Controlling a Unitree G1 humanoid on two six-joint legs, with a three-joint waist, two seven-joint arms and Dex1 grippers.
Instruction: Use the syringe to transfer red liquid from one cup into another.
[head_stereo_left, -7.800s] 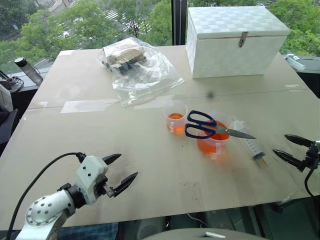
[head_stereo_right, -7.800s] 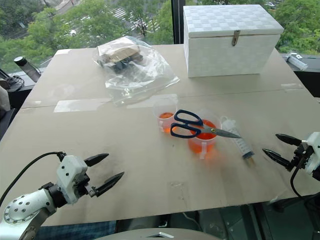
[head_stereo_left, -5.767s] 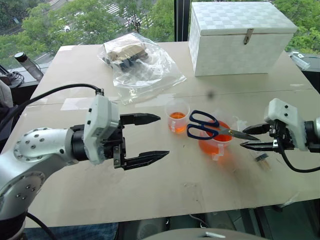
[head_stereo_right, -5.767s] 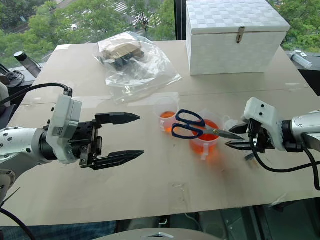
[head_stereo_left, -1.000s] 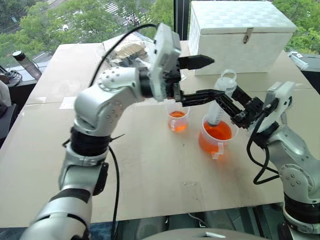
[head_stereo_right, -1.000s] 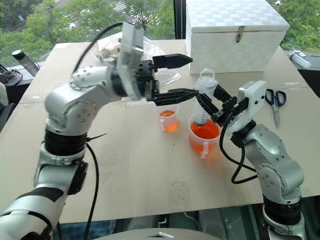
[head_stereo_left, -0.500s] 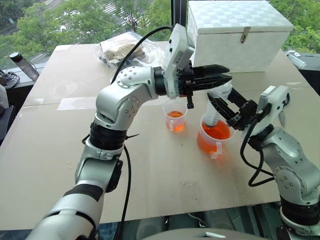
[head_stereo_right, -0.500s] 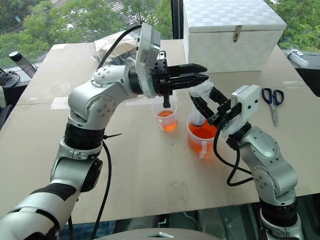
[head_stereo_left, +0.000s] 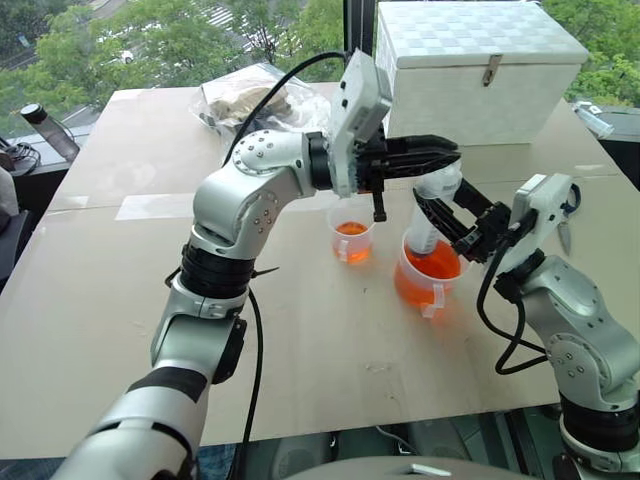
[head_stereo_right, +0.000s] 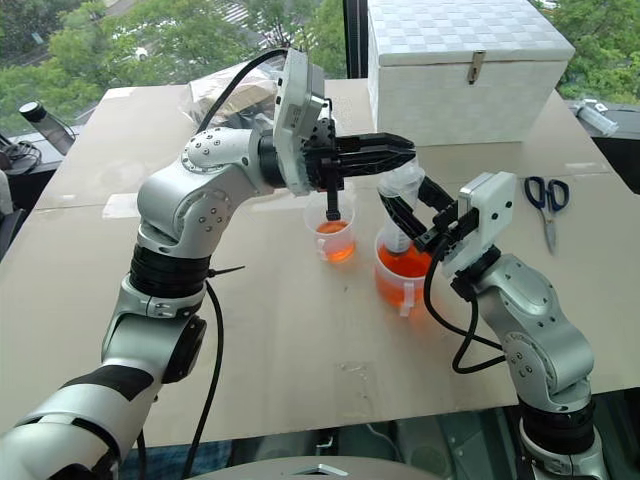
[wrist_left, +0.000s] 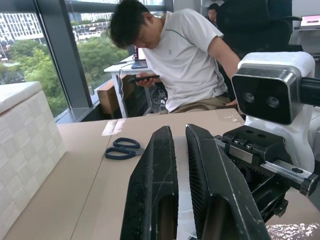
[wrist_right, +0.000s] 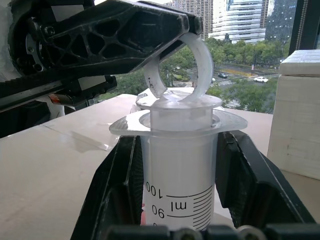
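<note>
the syringe (wrist_right: 180, 165) barrel carries printed graduation marks, seen upside down in the right wrist view: the numbers "100" and "90", with "ml" beside them and a ladder of short tick lines. lower numbers are cut off by the gripper. no other text, label or brand can be read on anything else.

This looks like an office high up in a building. A person (wrist_left: 175, 55) sits by a desk (wrist_left: 127, 67), and big windows (wrist_left: 55, 55) show trees and tall towers (wrist_right: 240, 20).
</note>
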